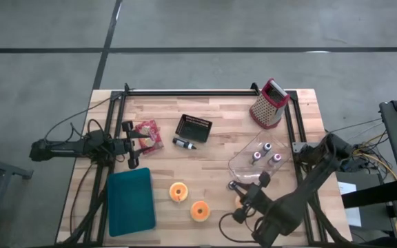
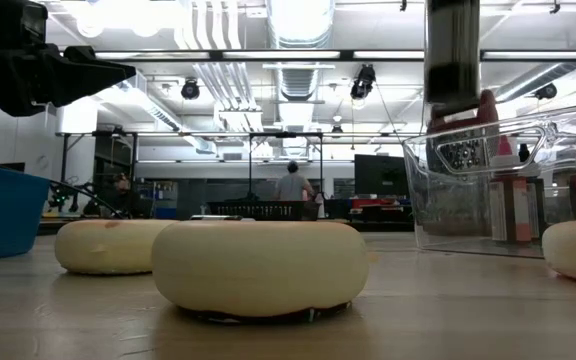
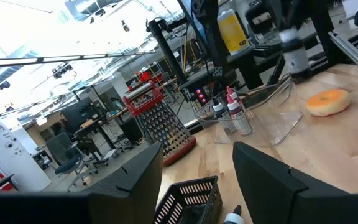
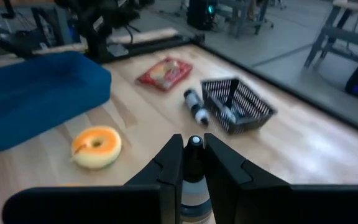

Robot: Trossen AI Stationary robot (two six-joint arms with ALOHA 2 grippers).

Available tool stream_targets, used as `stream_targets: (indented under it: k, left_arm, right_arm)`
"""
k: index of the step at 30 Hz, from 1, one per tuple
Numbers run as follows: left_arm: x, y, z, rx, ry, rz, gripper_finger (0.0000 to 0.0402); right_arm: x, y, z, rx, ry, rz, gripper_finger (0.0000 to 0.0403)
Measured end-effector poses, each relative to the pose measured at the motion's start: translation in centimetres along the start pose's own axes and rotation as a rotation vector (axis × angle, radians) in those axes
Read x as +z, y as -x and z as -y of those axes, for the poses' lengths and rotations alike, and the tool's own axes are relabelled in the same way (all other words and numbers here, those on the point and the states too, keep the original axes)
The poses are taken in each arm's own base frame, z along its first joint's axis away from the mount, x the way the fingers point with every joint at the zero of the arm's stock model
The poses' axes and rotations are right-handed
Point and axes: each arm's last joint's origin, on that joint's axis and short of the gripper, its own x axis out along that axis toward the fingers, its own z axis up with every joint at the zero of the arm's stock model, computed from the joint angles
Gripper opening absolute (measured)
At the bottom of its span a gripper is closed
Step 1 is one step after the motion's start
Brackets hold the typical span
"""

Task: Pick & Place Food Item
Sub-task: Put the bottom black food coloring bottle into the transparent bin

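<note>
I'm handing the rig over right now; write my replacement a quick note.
Left gripper: open, empty, beside the red packet.
Right gripper: shut on a small bottle, near the clear container.
Donut, second donut and third donut lie on the table.
Blue tray holds nothing.
Done: three bottles in the clear container. Left: placing the held bottle and whatever remains.
</note>
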Motion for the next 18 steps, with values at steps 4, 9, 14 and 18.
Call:
stream_targets:
  k: [4, 9, 14, 18]
  left_arm:
    - [0.0, 0.0, 0.0, 0.000, 0.000, 0.000, 0.0200]
    - [0.0, 0.0, 0.0, 0.000, 0.000, 0.000, 0.0200]
    - [0.0, 0.0, 0.0, 0.000, 0.000, 0.000, 0.0200]
    - [0.0, 0.0, 0.0, 0.000, 0.000, 0.000, 0.0200]
  right_arm:
    - [2.3, 0.8, 1.3, 0.018, 0.011, 0.029, 0.0040]
    - [4.3, 1.6, 3.1, 0.028, 0.027, 0.034, 0.0040]
    - [5.2, 2.2, 5.5, -0.001, 0.008, -0.018, 0.0040]
    - [5.1, 2.3, 6.8, -0.047, 0.004, -0.082, 0.0040]
